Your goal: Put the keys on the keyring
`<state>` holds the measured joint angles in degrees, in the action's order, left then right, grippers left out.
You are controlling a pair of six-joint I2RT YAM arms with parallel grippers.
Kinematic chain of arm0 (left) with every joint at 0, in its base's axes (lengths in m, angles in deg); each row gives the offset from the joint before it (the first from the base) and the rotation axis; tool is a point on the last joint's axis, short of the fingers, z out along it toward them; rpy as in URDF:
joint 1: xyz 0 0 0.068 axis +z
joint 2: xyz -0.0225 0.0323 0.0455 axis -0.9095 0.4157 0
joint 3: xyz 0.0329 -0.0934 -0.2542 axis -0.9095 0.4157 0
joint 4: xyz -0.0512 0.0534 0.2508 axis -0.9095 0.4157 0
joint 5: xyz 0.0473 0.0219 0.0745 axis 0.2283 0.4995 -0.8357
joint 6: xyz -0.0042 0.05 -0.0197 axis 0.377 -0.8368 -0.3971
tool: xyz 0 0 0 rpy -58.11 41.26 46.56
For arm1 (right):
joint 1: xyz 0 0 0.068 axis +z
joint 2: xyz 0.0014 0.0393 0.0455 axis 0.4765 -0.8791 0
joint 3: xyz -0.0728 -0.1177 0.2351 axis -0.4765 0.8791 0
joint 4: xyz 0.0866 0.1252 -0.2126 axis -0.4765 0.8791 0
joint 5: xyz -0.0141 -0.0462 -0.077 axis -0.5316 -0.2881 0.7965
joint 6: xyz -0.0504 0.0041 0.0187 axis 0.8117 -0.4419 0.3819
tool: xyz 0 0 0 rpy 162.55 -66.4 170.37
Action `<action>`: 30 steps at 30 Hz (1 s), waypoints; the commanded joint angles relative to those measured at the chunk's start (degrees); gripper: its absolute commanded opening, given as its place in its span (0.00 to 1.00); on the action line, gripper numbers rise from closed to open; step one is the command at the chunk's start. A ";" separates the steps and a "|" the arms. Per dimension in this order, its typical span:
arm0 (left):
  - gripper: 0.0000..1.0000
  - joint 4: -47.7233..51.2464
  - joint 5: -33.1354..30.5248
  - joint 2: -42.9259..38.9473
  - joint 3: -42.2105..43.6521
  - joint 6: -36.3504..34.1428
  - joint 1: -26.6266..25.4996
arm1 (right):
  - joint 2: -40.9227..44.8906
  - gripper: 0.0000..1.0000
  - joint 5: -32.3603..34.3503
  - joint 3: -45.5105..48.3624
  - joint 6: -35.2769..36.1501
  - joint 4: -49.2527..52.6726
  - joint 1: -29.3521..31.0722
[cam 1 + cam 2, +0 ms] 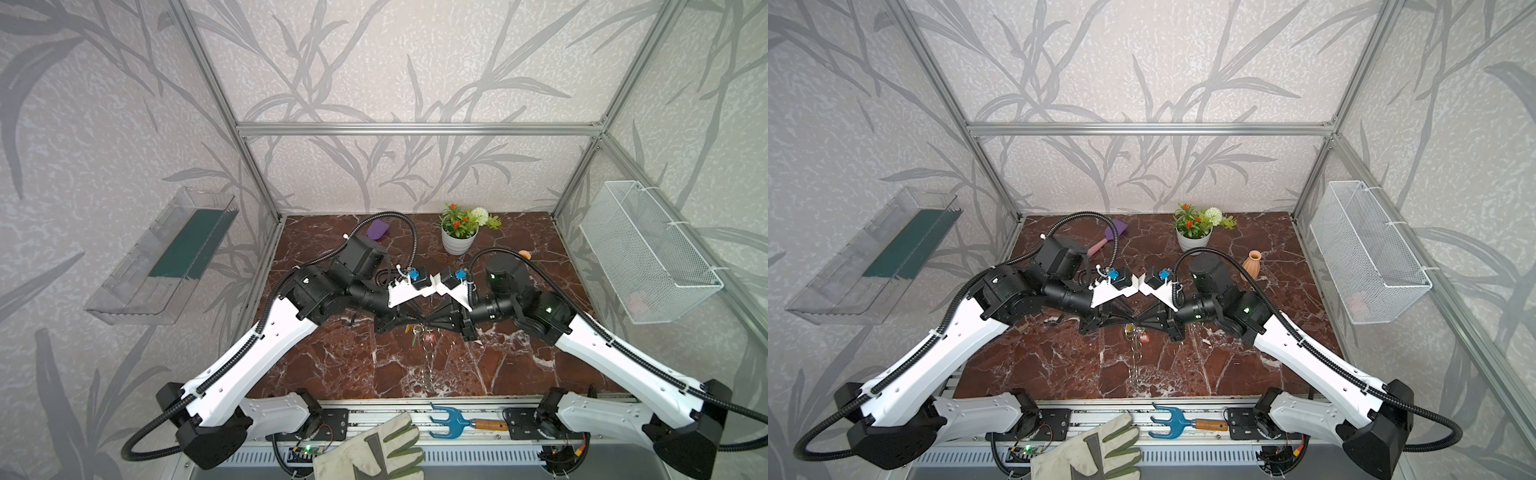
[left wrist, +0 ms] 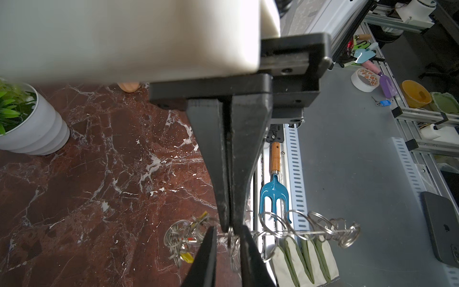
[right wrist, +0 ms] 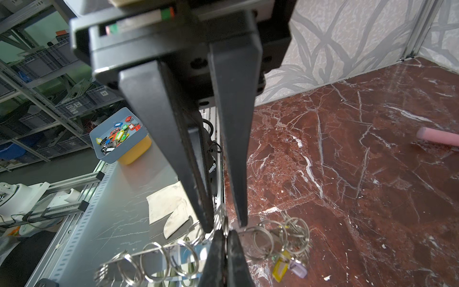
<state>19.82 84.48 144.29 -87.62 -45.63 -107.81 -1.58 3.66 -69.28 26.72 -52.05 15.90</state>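
Nearest, on the front rail: pale work glove with green patches point(image 1: 374, 451), blue hand fork point(image 1: 461, 422). Holds the string of silver keyrings point(image 2: 323, 232) aloft over the red marble table point(image 1: 332, 365), free end toward the front. Has one ring, not yet pinched, between the jaws of the left gripper point(image 2: 231, 227); clamps neighbouring rings in those of the right gripper point(image 3: 226, 226). Carries yellow, lilac, red, green plastic keys point(image 3: 282, 264) bunched at the far end. Farther back: white potted plant point(image 1: 457, 243).
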 commanded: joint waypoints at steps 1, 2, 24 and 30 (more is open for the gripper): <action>0.20 2.75 0.41 -0.81 -0.18 -2.36 0.12 | 1.93 0.00 -1.47 -1.12 0.25 -2.30 0.38; 0.20 2.25 0.39 -1.10 0.31 -2.24 0.14 | 1.97 0.00 -1.46 -1.10 0.18 -2.41 0.38; 0.08 2.40 2.97 0.71 1.39 -2.24 -0.70 | 2.70 0.00 -1.68 -0.58 -0.41 -3.42 0.38; 0.05 2.35 3.34 0.46 2.28 -1.87 -1.30 | 2.99 0.00 -1.46 -0.54 -0.69 -3.83 0.38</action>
<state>20.17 86.05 144.35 -86.65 -45.83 -108.24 -0.36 3.40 -69.15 26.44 -51.35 15.90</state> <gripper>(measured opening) 0.059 0.049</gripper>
